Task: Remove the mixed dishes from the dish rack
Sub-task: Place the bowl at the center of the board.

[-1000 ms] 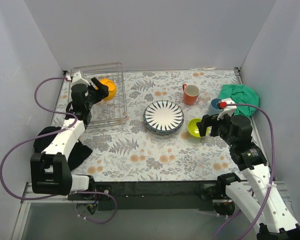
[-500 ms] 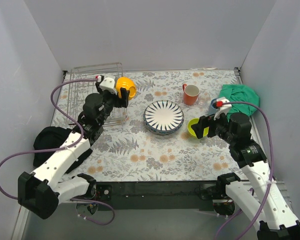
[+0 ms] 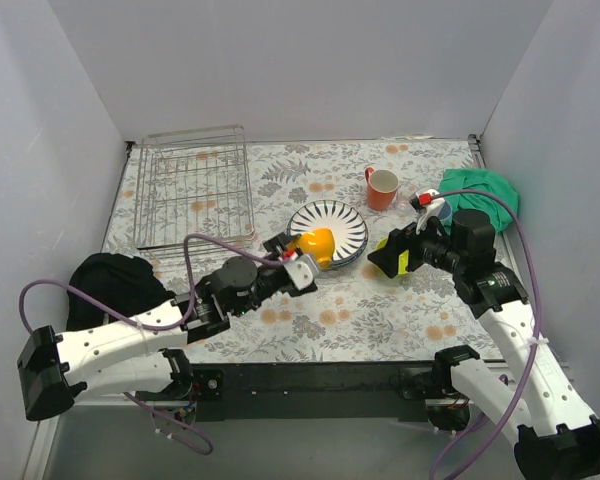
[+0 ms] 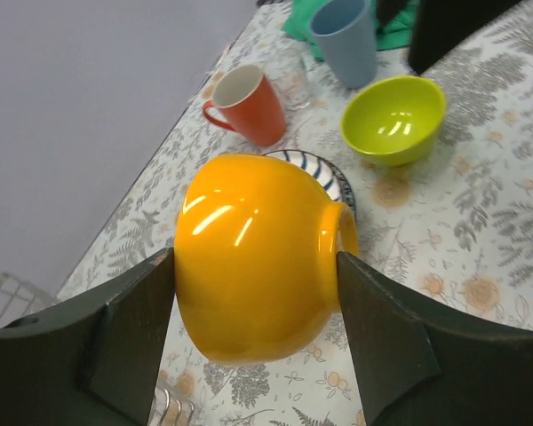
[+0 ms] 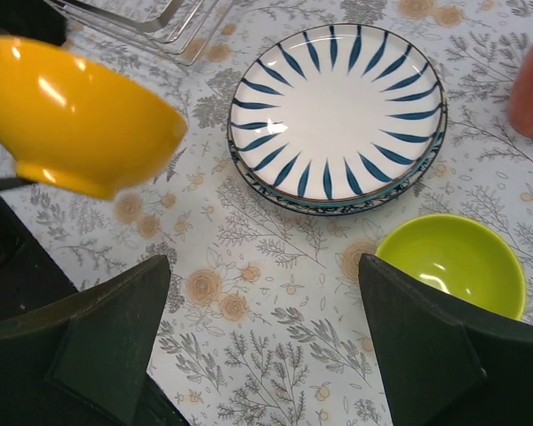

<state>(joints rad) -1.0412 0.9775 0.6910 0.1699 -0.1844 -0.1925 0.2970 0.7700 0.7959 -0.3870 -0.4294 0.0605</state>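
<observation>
My left gripper is shut on the orange-yellow bowl, holding it in the air at the near left edge of the stacked striped plates; the bowl fills the left wrist view and shows in the right wrist view. The wire dish rack at far left holds no dishes. My right gripper is open and empty beside the lime-green bowl, which the top view mostly hides. The orange mug, light-blue cup and clear glass stand behind.
A green cloth lies at the far right. A black cloth lies at the left near edge. The floral tablecloth covers the table.
My left arm swung from the rack to the table's middle, carrying the orange-yellow bowl across to beside the plates. My right gripper lifted and shifted slightly left off the lime-green bowl.
</observation>
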